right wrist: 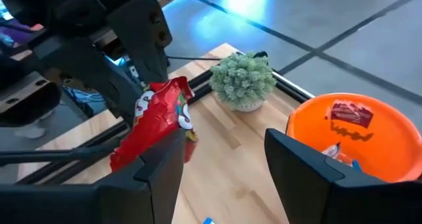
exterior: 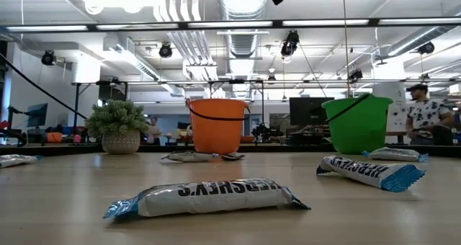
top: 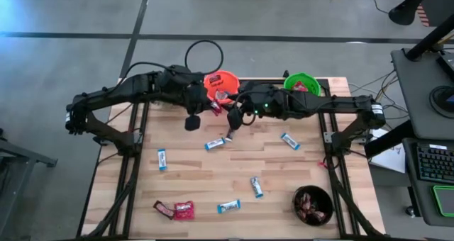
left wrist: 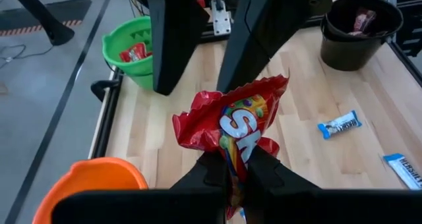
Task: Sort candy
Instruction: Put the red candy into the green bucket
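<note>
My left gripper (left wrist: 237, 163) is shut on a crumpled red candy packet (left wrist: 234, 118), held high above the table next to the orange bucket (top: 221, 79). My right gripper (right wrist: 224, 151) is open just in front of it, with the same packet (right wrist: 158, 118) beside one of its fingers; whether it touches I cannot tell. Both grippers show at the top edge of the low view. Blue-and-white bars (top: 215, 143) (top: 289, 140) (top: 256, 186) lie flat on the wood. A red packet (top: 184, 210) and a dark bar (top: 164, 209) lie near the near edge. My left gripper pinches the red packet by its lower crumpled end (left wrist: 232, 157) between its two fingers. The fingers slant downward and point toward the table's right. The rest of the packet stands out beyond the fingertips, lifted clear of the table.
The orange bucket (right wrist: 386, 151) holds a few sweets. The green bucket (top: 303, 81) at the far edge holds a red packet, and the dark bucket (top: 313, 203) at the near right holds dark sweets. A small potted plant (right wrist: 242, 79) stands beside the orange bucket. Bare wood lies mid-table.
</note>
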Tool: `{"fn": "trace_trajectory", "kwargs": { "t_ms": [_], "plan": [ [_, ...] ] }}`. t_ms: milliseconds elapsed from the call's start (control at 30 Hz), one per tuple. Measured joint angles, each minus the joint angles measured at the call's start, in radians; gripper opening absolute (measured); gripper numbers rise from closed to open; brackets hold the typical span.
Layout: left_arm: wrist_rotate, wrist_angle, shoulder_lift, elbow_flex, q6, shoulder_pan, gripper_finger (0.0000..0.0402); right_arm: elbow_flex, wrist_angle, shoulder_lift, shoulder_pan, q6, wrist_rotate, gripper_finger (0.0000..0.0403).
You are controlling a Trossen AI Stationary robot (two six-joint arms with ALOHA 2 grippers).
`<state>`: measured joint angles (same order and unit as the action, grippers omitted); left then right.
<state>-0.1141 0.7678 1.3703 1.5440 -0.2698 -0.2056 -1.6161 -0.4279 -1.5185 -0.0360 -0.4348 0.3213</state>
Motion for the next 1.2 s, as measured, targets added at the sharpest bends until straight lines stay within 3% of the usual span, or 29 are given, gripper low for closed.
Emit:
{"fn": "trace_trajectory", "kwargs": {
  "t_ms": [233, 433, 1200],
  "plan": [
    [0.000, 0.023, 0.013, 0.001, 0.016, -0.025, 0.0000, 0.000, 0.017, 0.002, -0.001, 0.002, -0.035, 0.0201],
    [0.062, 0.038, 0.014, 0.001, 0.017, -0.036, 0.0000, 0.000, 0.027, 0.028, 0.004, 0.006, -0.049, 0.0201],
    [0.015, -0.067, 0.048, 0.001, 0.013, -0.037, 0.0000, 0.000, 0.014, -0.005, -0.024, 0.037, -0.052, 0.0201]
  ]
}}
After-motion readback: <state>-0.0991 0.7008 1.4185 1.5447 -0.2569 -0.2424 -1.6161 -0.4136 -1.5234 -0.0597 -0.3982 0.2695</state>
